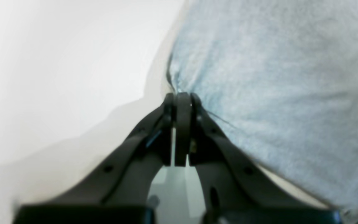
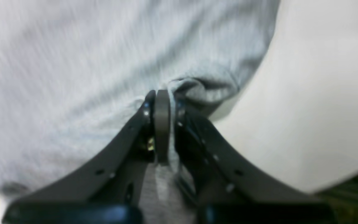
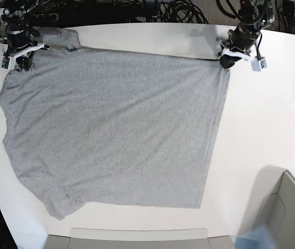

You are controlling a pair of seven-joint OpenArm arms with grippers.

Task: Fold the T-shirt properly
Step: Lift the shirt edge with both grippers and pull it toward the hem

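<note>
Now my left tool (image 3: 225,61) pinches the T-shirt (image 3: 111,129) at its two o'clock corner, my right tool (image 3: 18,61) grips its ten o'clock corner; its held edge is lifted off the white surface (image 3: 262,124).

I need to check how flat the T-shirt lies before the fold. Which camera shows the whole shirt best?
The base view: the whole T-shirt is spread out, its held edge lifted off the white table, plain side up. Both wrist views are blurred close-ups of white table and grey cloth, where the left gripper and right gripper pinch its edge.
</note>
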